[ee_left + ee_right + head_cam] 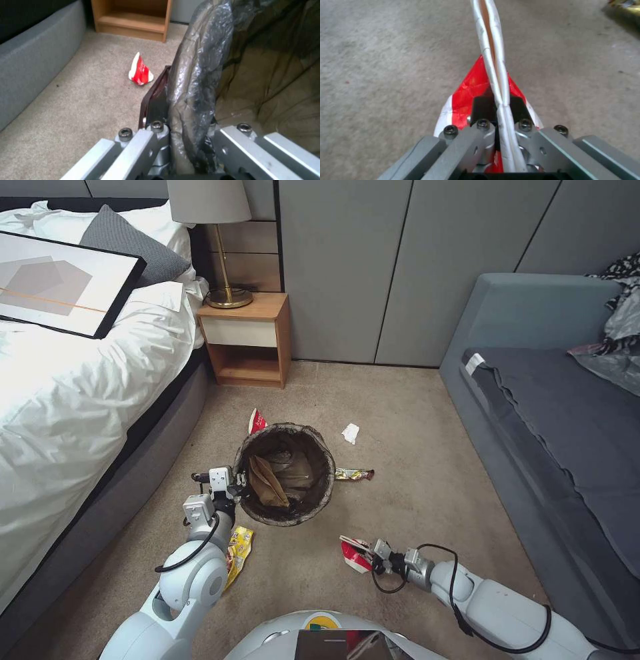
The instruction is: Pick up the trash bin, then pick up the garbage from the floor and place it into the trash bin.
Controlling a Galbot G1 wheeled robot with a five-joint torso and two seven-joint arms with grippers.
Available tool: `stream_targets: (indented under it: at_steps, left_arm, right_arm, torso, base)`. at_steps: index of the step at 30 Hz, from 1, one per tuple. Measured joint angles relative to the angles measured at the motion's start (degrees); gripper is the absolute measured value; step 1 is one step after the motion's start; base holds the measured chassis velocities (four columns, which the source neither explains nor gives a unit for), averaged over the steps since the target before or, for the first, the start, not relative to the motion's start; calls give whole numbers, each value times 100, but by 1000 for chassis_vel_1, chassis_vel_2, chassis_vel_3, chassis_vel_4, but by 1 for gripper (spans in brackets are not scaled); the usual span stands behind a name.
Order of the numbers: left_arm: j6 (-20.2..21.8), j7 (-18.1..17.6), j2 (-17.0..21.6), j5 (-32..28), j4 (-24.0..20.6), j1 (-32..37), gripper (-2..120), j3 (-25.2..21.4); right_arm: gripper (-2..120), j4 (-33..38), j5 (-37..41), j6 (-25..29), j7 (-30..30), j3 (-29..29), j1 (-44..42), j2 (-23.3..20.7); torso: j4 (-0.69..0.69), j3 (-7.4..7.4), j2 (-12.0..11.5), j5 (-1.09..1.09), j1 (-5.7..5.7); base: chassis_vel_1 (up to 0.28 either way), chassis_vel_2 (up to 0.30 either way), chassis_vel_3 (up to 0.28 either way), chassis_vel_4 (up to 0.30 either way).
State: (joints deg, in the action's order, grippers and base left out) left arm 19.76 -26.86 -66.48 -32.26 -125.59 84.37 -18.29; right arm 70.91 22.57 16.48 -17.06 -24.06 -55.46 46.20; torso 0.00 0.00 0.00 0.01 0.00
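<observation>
The floor is viewed from the head, forward and downward. The trash bin rim is seen closely from the left wrist, the flattened paper cup from the right; both are shared with the head view.

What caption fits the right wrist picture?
Right gripper pinching a flattened red-and-white paper cup by its rim, above beige carpet.

Carpet holds tissue, wrapper, snack bag.

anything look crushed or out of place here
Yes. The paper cup in the right gripper is squashed flat, rim pinched shut. Another flattened cup lies on the carpet beyond the trash bin, whose rim the left gripper clamps.
</observation>
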Motion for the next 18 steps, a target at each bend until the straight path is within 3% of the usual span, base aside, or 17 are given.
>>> stream_targets:
  at_steps: [4,12,16,18]
  left_arm:
    - [4,-7,7,-1,-15,10,4,23]
    - [10,-11,90,-6,-147,144,4,96]
    - [13,-12,123,-6,-173,184,4,134]
    - [14,-12,133,-6,-178,197,4,168]
  right_arm:
    - [0,78,0,-1,72,116,-39,-24]
    - [0,835,182,-183,632,1084,-230,-232]
    - [0,1413,282,-464,1214,1759,-346,-346]
    - [0,2028,387,-734,1745,2336,-492,-455]
  torso:
    - [0,0,0,0,0]
    - [0,0,0,0,0]
    - [0,0,0,-1,0]
    - [0,0,0,0,0]
  base:
    - [0,0,0,0]
    - [0,0,0,0]
    - [0,0,0,0]
    - [0,0,0,0]
